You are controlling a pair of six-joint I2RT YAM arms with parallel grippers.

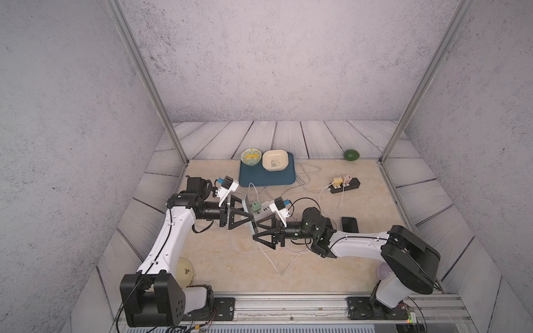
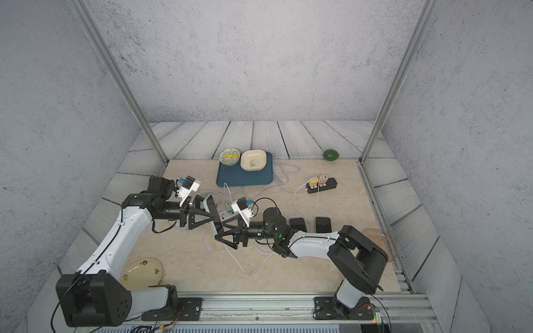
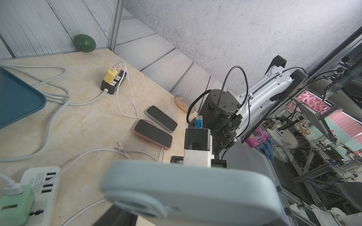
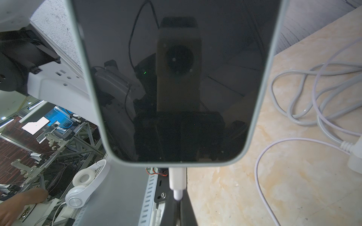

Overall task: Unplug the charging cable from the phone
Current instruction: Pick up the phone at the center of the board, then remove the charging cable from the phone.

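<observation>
A: What takes up the most room in a top view?
B: The beige table [image 1: 219,268], with the left arm [image 1: 170,239] and right arm [image 1: 357,245] reaching in from the lower edge and meeting at centre frame. A blue tray [image 1: 259,178] sits above them, toward the upper middle of the tabletop.
A: And the phone?
B: The phone [image 2: 211,206] stands clear of the table at centre frame, tilted, in a grey-blue case. The left gripper [image 2: 212,216] reaches in from the left and is clenched on it. The left wrist view shows the case's back filling the lower frame.
A: The right gripper?
B: The right gripper [image 2: 219,230] meets the phone's lower end from the right. Its jaws stand apart in both top views, grasping nothing that shows.
A: Is the charging cable out?
B: No. In the right wrist view the charging cable [image 4: 177,182] sits plugged into the phone's edge at lower centre. A dark finger [image 4: 176,213] lies just under the plug; contact cannot be told.
A: Anything smaller nearby?
B: A white power strip [image 3: 49,195] at the lower left of the left wrist view, carrying a green adapter [image 3: 15,201].
</observation>
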